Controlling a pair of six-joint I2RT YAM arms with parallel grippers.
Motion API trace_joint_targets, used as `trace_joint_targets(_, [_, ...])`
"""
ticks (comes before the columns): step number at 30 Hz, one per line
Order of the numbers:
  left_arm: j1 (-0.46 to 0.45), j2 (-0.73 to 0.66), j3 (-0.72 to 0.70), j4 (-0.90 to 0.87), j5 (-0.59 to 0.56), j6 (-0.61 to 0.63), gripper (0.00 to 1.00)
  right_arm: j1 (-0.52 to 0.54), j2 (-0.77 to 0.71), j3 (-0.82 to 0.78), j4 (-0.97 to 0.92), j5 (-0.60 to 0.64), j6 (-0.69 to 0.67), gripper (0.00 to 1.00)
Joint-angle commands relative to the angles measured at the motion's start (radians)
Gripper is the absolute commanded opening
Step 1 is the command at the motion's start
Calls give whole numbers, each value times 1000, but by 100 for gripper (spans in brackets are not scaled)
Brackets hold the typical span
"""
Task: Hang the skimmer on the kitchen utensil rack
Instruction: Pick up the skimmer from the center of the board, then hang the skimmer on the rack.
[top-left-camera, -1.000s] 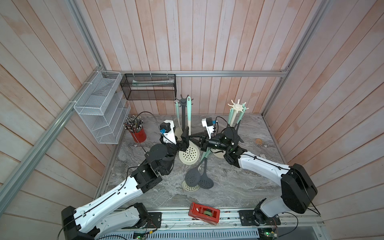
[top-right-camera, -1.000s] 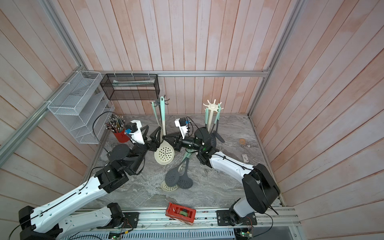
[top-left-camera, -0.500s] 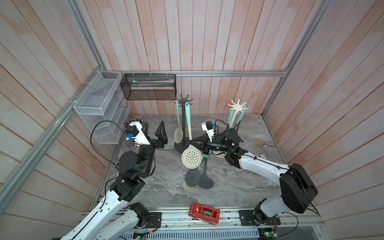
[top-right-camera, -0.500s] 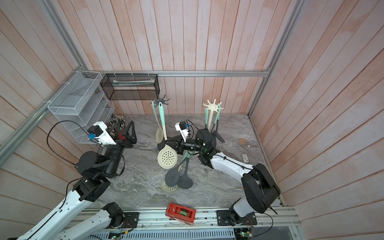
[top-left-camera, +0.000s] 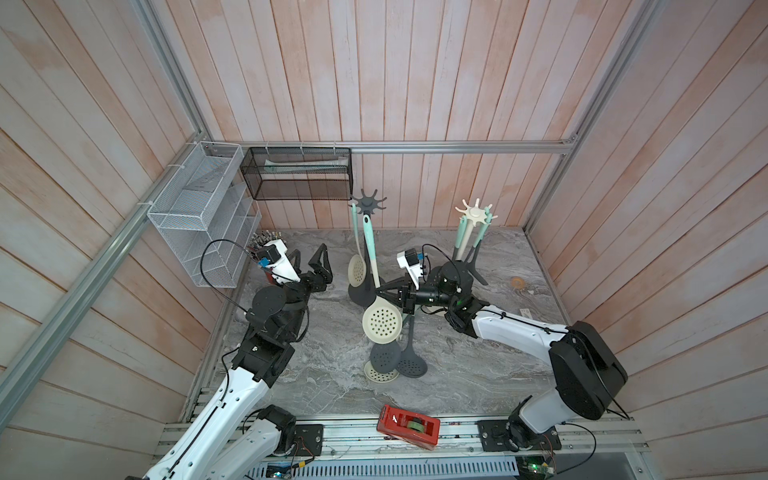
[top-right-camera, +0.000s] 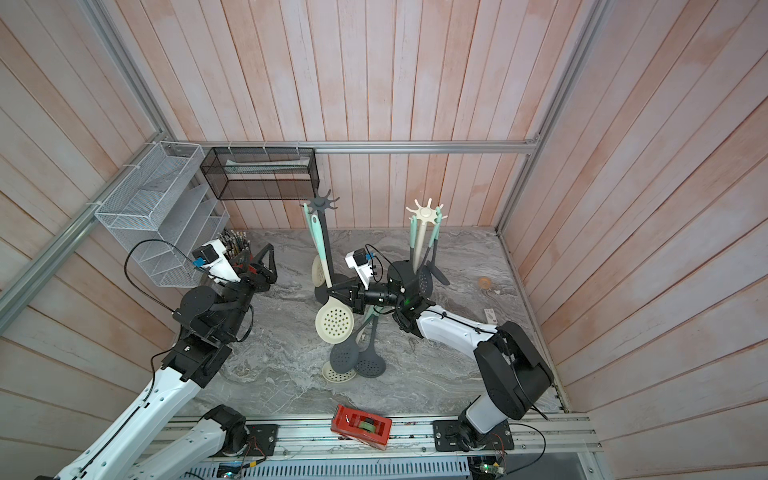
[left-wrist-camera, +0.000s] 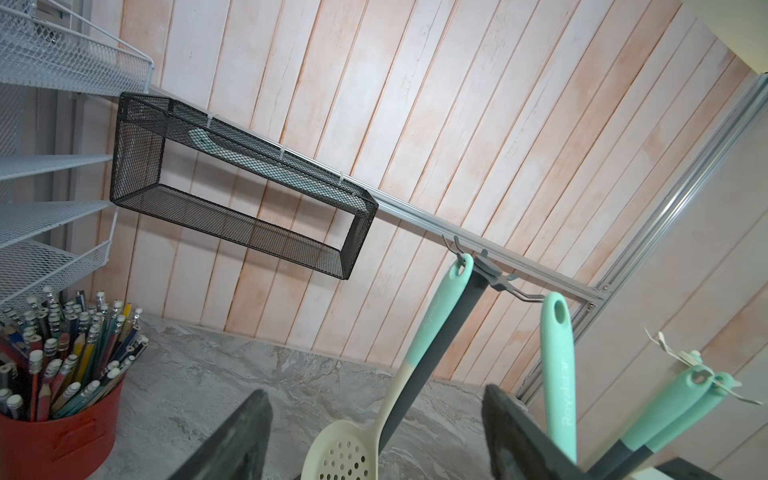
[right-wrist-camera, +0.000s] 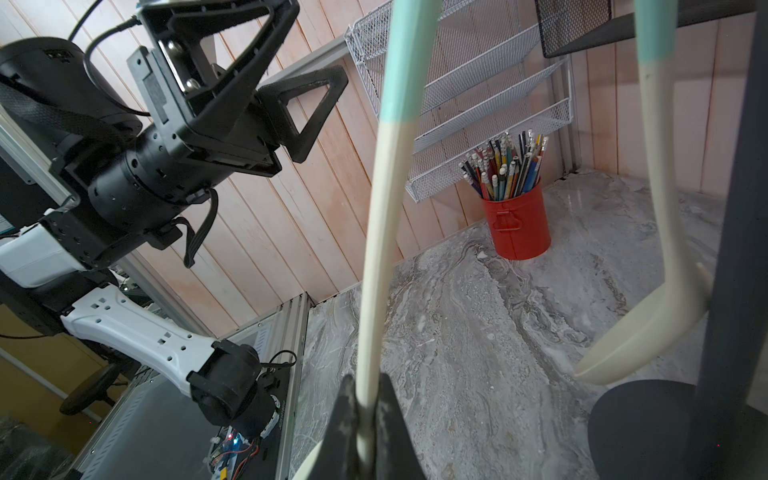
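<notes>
Right gripper (top-left-camera: 379, 292) is clamped on the skimmer (top-left-camera: 382, 322) low on the neck, which we judge leaves the handle eye (left-wrist-camera: 561, 309) free at the rack (top-left-camera: 367, 203) top. The eye sits just beside a hook (left-wrist-camera: 528, 296), not visibly on it. Left gripper (top-left-camera: 309, 252) is open and empty, well apart by the pencils (top-right-camera: 232, 241).

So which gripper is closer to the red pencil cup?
Left. The left gripper is open beside the pencil cup; the right gripper is farther off, clamped on the skimmer.
</notes>
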Motion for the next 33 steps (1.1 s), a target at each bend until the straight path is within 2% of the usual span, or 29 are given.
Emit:
trace_joint_targets(1, [5,6,-23,32,41,-21,80,-9,32,-24,138,-74,64,0])
trace_joint_targets(9, [11,12,-32,43,53,-20,80,-21,28,-36,179,-91,64,0])
trace_joint_targets(14, [11,16,-37,50,58,-18,80,-46,31,-72,323,-122,159,0])
trace_joint_targets(25, [15,12,-48,53,68,-22,80,-68,99,-43,489,-165,296,0])
trace_joint_targets(33, [15,12,-51,51,69,-24,80,-70,109,-18,444,-169,276,0])
